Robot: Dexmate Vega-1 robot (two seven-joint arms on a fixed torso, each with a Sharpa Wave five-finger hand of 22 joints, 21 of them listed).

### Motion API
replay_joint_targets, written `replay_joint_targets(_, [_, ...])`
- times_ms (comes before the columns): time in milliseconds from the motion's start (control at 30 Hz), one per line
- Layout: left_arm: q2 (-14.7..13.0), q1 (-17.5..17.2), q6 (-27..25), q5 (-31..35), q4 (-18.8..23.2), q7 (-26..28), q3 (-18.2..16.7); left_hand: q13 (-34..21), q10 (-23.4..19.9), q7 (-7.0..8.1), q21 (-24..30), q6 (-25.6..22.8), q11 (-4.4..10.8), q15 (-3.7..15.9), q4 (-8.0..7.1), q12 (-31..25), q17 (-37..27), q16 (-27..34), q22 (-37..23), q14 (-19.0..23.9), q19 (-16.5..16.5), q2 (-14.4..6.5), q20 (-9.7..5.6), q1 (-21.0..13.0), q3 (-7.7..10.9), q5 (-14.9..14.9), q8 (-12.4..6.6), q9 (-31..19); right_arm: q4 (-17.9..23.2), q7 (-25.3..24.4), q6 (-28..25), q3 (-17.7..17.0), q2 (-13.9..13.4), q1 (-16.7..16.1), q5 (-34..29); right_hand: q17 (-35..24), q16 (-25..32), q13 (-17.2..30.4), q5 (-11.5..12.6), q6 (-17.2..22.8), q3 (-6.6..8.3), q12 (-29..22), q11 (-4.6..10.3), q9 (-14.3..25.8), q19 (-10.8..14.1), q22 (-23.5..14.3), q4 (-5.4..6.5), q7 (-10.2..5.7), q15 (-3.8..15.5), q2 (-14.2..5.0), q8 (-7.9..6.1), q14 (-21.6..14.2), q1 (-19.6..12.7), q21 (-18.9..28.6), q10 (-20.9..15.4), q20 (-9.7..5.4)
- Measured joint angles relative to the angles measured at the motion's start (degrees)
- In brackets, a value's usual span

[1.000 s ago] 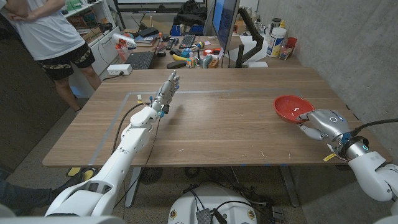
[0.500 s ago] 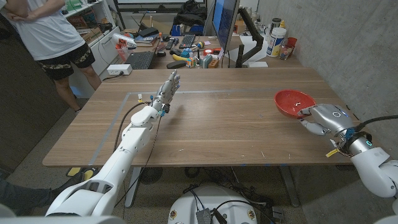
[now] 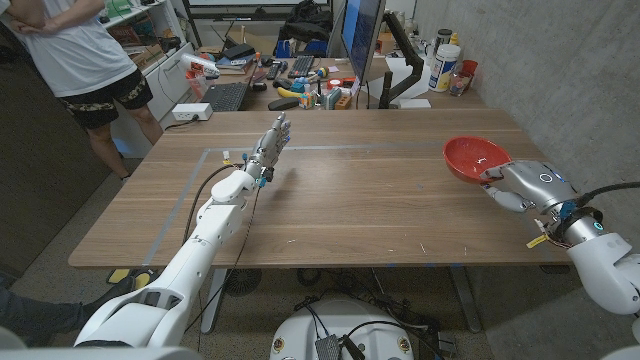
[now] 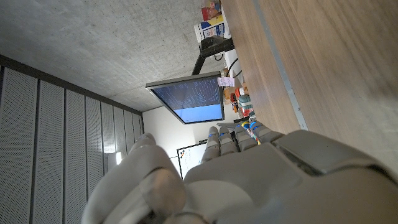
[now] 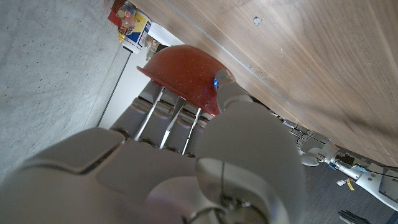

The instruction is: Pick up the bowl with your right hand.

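The bowl [image 3: 475, 158] is red and round, with a plain, glossy inside and a few pale specks showing on its outer wall in the right wrist view [image 5: 184, 74]. It sits at the table's right side, near the right edge — tilted, its open side facing up and toward the table's middle — gripped at its near rim.
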State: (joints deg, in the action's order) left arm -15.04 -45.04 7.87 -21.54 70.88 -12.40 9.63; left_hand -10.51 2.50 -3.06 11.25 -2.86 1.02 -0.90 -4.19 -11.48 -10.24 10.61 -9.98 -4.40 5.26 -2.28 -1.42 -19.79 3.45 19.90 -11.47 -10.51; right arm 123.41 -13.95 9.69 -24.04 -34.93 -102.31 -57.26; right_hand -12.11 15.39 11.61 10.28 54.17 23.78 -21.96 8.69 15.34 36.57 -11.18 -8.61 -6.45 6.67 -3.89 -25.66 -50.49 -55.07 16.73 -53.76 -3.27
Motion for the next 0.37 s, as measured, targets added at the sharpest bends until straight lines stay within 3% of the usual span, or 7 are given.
replay_joint_targets(367, [-0.36,-0.34,-0.22,0.02,0.75,-0.05,0.0,0.0,0.0,0.0,0.0,0.0,0.0,0.0,0.0,0.0,0.0,0.0,0.0,0.0,0.0,-0.22,0.0,-0.22,0.0,0.0,0.0,0.0,0.44,0.35,0.86,-0.49,1.2,0.39,-0.41,0.13,-0.37,0.25,0.0,0.0,-0.23,0.0,0.21,0.06,0.0,-0.01,0.23,0.0,-0.01,0.07,0.06,0.01,-0.07,0.0,-0.39,0.0])
